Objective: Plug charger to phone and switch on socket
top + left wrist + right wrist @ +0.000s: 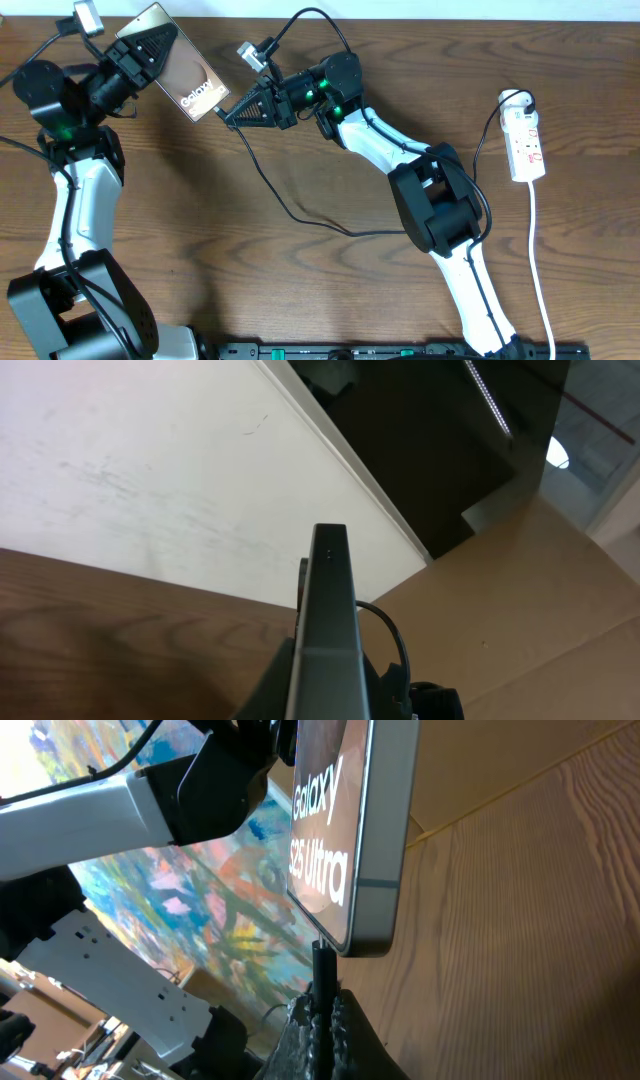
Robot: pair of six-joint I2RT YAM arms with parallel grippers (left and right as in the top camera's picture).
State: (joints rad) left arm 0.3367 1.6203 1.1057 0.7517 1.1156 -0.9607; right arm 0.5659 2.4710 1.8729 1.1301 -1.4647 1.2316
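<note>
The phone (190, 80) is held off the table at the back left, tilted, with its "Galaxy" screen facing up. My left gripper (150, 45) is shut on its upper part. In the left wrist view the phone's edge (327, 620) runs up between the jaws of the left gripper (325, 705). My right gripper (232, 112) is shut on the charger's plug end (322, 970). Its tip touches the phone's lower edge (365, 935); I cannot tell how deep it sits. The charger cable (275, 195) trails across the table. The socket (526, 140) lies far right, away from both grippers.
The socket's white cord (540, 270) runs toward the front right edge. A white plug (518, 98) sits in the socket's far end. A black rail (400, 352) lies along the table's front. A cardboard sheet (520, 610) stands behind the table.
</note>
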